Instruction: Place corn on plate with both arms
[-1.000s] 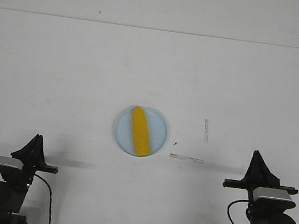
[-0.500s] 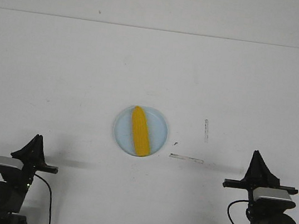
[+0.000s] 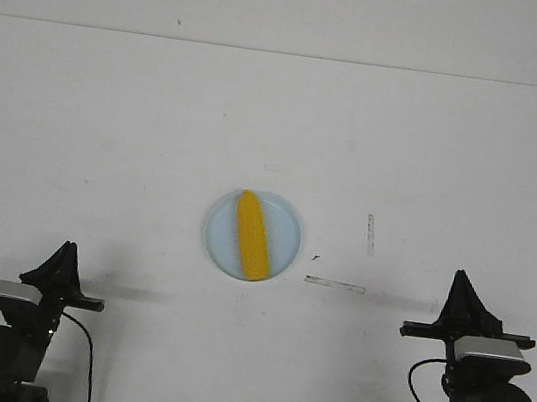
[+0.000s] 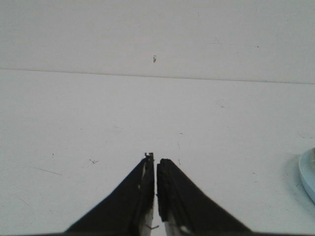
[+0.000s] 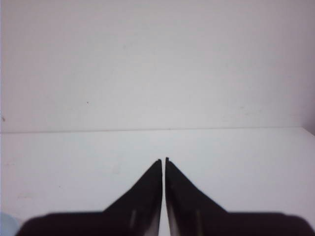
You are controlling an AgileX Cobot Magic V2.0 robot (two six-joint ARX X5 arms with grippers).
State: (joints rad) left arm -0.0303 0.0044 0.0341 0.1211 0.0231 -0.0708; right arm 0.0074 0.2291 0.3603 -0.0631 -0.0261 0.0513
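The corn (image 3: 253, 236) lies flat on the plate (image 3: 287, 222), which sits near the middle of the white counter (image 3: 109, 117). The cob runs lengthwise from about 11 o'clock to 5 o'clock across the plate, its narrower tip toward the far side and its thicker end reaching the near rim at about 5 o'clock. Pale blue plate surface shows on both sides of the cob. The left end effector (image 3: 66, 250) is parked at the near left corner of the counter, at roughly 8 o'clock from the plate and well apart from it, pointing away from the robot. In the left wrist view its two black fingers (image 4: 138, 196) are clenched together with only a thin slit between them and nothing in between, and a sliver of the plate's rim (image 4: 307, 172) shows at the edge of the picture. The right end effector (image 3: 460, 280) sits at the near right corner, at about 4 o'clock from the plate and also well apart. The right wrist view shows its fingers (image 5: 147, 196) pressed together to a point, gripping nothing. Two short dark marks (image 3: 335, 284) lie on the counter between the plate and the right arm.
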